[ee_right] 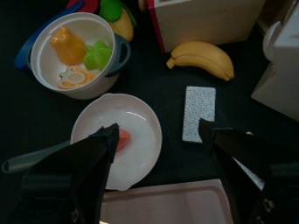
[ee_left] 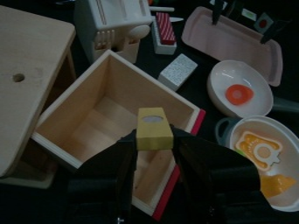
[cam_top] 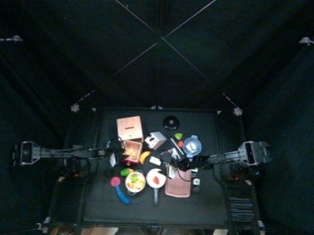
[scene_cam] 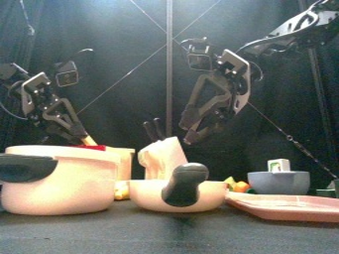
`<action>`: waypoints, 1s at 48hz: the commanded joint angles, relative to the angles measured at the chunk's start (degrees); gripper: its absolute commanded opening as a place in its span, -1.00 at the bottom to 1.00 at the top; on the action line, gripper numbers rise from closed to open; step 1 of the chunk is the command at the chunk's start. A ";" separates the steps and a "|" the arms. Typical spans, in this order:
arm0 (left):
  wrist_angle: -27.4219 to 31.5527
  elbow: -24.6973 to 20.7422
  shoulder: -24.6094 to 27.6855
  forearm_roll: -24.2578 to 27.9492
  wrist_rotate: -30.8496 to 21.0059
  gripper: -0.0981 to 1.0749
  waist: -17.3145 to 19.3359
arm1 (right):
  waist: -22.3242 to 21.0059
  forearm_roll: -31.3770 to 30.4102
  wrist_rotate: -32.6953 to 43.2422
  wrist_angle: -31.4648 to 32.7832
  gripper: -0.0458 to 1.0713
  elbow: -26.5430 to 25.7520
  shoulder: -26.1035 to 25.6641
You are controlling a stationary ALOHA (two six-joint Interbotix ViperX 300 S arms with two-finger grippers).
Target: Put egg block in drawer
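Note:
The egg block (ee_left: 153,129), yellow with an egg picture on its top, is held up over the open wooden drawer (ee_left: 82,105). My left gripper (ee_left: 158,179) is closed on it. Its jaws are against the block's sides and seem to hold it. Over a white pan (ee_right: 117,140), my right gripper (ee_right: 152,162) is open with nothing between its fingers. In the top view the drawer cabinet (cam_top: 128,127) sits at the table's back left.
Beside the drawer are a wooden cabinet top (ee_left: 30,79), a white knife block (ee_left: 117,22), a pink tray (ee_left: 239,44), a pan with a red piece of toy food and a bowl of toy food (ee_left: 263,153). A banana (ee_right: 201,59) and grey sponge (ee_right: 201,112) lie near the right gripper.

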 commanded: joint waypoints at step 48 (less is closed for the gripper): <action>-3.78 -1.49 -0.70 0.35 0.09 0.70 -0.53 | -0.09 0.88 0.00 5.89 0.89 1.23 -4.13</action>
